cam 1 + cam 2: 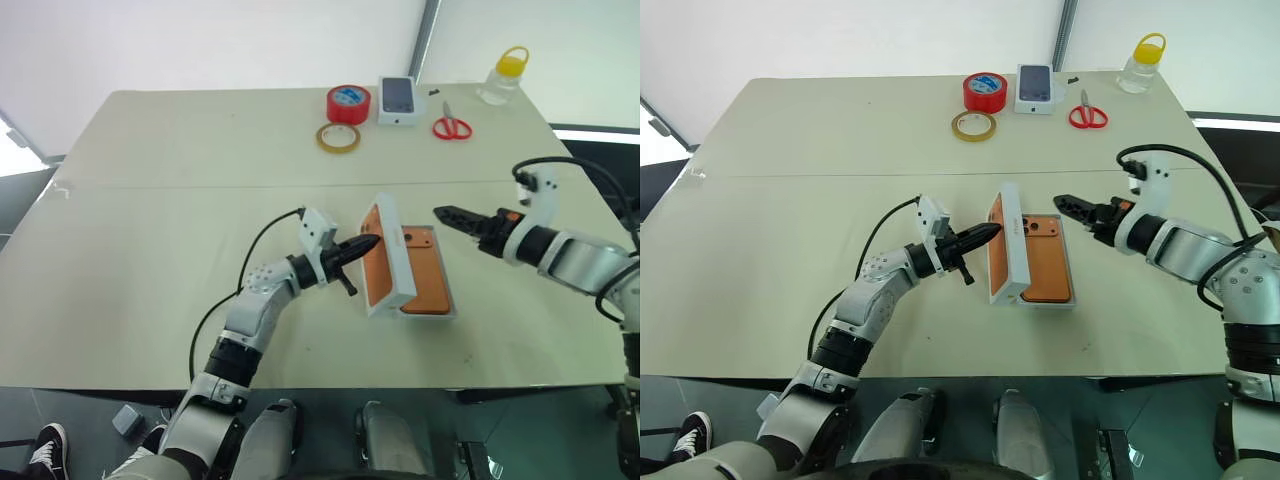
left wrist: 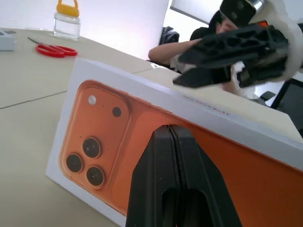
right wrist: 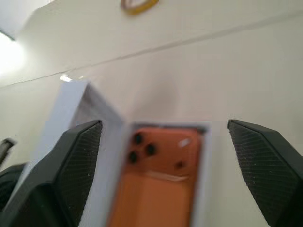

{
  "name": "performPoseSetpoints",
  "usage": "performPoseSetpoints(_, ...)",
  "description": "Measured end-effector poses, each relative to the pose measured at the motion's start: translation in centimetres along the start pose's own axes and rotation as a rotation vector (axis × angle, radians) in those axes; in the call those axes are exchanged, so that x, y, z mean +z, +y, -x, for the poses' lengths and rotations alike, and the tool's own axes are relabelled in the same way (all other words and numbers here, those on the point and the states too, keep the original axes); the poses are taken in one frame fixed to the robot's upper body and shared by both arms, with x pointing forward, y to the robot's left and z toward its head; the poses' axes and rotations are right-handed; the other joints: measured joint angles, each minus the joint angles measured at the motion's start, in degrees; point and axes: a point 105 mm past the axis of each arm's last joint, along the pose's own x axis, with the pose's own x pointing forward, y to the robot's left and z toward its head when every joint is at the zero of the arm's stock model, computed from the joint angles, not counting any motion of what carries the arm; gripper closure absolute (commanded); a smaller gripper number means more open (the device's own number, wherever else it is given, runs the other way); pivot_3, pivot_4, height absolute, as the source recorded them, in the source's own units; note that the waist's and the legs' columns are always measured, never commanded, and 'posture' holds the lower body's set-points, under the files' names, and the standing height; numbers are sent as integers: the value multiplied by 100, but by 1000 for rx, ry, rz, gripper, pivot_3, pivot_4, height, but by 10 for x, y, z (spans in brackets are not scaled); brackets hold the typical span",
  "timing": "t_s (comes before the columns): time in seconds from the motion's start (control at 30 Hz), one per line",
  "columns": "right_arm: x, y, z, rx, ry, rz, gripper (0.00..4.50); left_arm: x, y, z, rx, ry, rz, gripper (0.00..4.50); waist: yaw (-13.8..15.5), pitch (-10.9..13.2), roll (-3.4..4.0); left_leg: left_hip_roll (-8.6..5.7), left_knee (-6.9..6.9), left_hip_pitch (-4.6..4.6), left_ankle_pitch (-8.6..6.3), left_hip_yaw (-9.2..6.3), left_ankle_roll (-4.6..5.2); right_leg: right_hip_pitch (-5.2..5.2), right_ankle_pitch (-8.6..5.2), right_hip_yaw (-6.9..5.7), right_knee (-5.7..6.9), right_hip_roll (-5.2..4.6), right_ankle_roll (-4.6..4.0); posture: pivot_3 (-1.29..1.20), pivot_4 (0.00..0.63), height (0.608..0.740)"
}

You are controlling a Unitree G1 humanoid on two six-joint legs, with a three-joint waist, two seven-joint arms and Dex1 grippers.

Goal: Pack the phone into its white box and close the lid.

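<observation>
The orange phone (image 1: 427, 272) lies camera side up in the shallow white box (image 1: 447, 313) at the middle of the table. The box's lid (image 1: 394, 255) stands tilted on its long edge along the box's left side, its outer face printed with an orange phone (image 2: 109, 142). My left gripper (image 1: 372, 241) is shut with nothing in it, its tip right at that printed face. To the right of the box and a little above it, my right gripper (image 1: 445, 213) hangs open, pointing at the box, fingers (image 3: 71, 165) spread wide over the phone (image 3: 156, 189).
Along the far edge sit a red tape roll (image 1: 348, 103), a yellowish tape ring (image 1: 338, 138), a small white box with a phone picture (image 1: 397, 100), red scissors (image 1: 452, 127) and a clear bottle with a yellow lid (image 1: 503, 78). A person (image 2: 175, 47) sits beyond the table.
</observation>
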Motion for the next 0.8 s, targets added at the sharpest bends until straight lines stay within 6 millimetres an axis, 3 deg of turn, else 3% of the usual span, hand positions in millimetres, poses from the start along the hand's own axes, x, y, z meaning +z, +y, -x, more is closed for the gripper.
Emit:
performPoseSetpoints(0.2, -2, -18, -5, -119, -39, 314, 4477, 1, -4, -5, -21, 8, -17, 4500, 8, 0, 0, -1, 2, 0, 1, -1, -2, -1, 0, 3, 4, -1, 0, 0, 150, 740)
performPoseSetpoints(0.3, -5, -13, -5, -106, -42, 449, 4477, 0, 0, -1, -14, 21, -25, 4500, 19, 1, -1, -1, 1, 0, 1, -5, -3, -1, 0, 5, 3, -1, 0, 0, 150, 740)
performPoseSetpoints(0.43, -31, 1, -6, -23, 13, 612, 4477, 0, 15, 14, 33, 74, -70, 4500, 17, 1, -1, -3, 1, 0, 4, -6, -8, -2, 0, 6, 4, -1, 0, 0, 150, 740)
performPoseSetpoints(0.63, -45, -2, -5, -29, 29, 688, 4477, -10, 36, 36, 149, 153, -60, 4500, 16, 1, -2, -4, 0, 3, 5, -9, -10, -1, 1, 8, 4, -2, 1, 0, 150, 740)
performPoseSetpoints(0.8, -50, 2, -4, -17, 33, 783, 4477, -12, 54, 39, 253, 192, -49, 4500, 34, 1, -2, -6, 1, 3, 6, -10, -12, 1, 1, 7, 4, -3, 1, 0, 150, 740)
